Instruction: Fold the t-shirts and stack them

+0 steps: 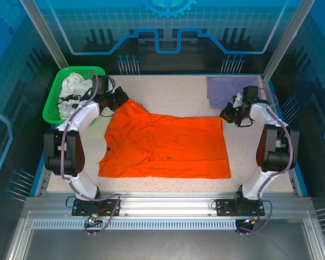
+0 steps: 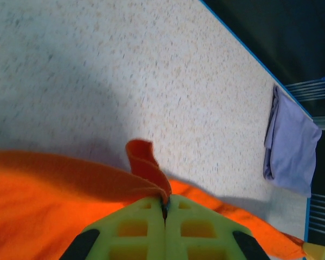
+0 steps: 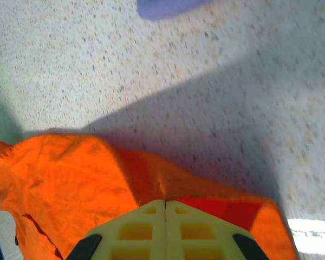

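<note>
A bright orange t-shirt [image 1: 168,146] lies spread over the middle of the table. My left gripper [image 1: 121,98] is shut on its far left corner; the left wrist view has the cloth [image 2: 59,189] pinched between the yellow-green fingers [image 2: 135,227], with a flap curling up. My right gripper [image 1: 226,114] is shut on the far right corner, and the orange cloth [image 3: 70,179] runs out from the closed fingers [image 3: 195,227]. A folded lavender t-shirt [image 1: 227,88] lies at the far right corner, also visible as lavender shirt [image 2: 292,146]. White t-shirts with black print [image 1: 75,89] fill the basket.
A green plastic basket [image 1: 54,103] stands at the far left edge of the table. The speckled tabletop [image 1: 168,89] runs bare along the far side between the basket and the lavender shirt. Blue rails border the table's edges.
</note>
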You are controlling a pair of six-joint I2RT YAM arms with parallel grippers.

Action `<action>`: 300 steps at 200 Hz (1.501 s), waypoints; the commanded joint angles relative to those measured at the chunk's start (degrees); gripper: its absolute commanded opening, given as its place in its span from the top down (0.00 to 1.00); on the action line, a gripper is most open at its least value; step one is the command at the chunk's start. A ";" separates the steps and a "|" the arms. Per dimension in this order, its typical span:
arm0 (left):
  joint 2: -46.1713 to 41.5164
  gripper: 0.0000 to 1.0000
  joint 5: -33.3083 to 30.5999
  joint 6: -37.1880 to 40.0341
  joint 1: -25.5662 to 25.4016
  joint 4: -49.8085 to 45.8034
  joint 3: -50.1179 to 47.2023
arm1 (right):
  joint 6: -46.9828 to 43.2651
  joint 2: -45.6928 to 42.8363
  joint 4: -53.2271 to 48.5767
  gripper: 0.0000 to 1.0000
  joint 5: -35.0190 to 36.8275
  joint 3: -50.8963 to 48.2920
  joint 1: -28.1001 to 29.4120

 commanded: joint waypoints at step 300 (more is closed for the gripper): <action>-20.75 0.70 -11.39 -1.30 -10.02 -15.47 -20.70 | 5.34 -21.46 -2.29 0.78 15.53 -18.99 13.14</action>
